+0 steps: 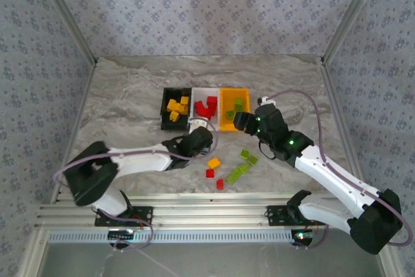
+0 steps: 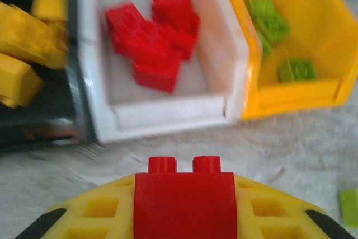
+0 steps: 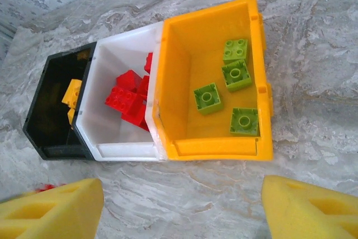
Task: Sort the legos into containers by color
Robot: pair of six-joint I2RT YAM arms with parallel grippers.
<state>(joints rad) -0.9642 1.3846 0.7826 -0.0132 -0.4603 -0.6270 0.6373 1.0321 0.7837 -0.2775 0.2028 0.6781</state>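
Three bins stand in a row: black bin (image 1: 166, 109) with yellow bricks (image 1: 175, 106), white bin (image 1: 196, 90) with red bricks (image 1: 206, 106), orange bin (image 1: 224, 109) with green bricks (image 1: 237, 105). My left gripper (image 1: 201, 135) is shut on a red brick (image 2: 184, 200), just in front of the white bin (image 2: 168, 116). My right gripper (image 1: 241, 121) hangs open over the table before the orange bin (image 3: 224, 146), nothing between its fingers (image 3: 50, 208). Loose on the table lie a yellow brick (image 1: 213, 162), red bricks (image 1: 210, 173) and green bricks (image 1: 248, 156).
Grey marbled table (image 1: 130, 115) with metal frame posts at the corners and patterned walls behind. The loose bricks lie between the two arms, near the front edge rail (image 1: 207, 209).
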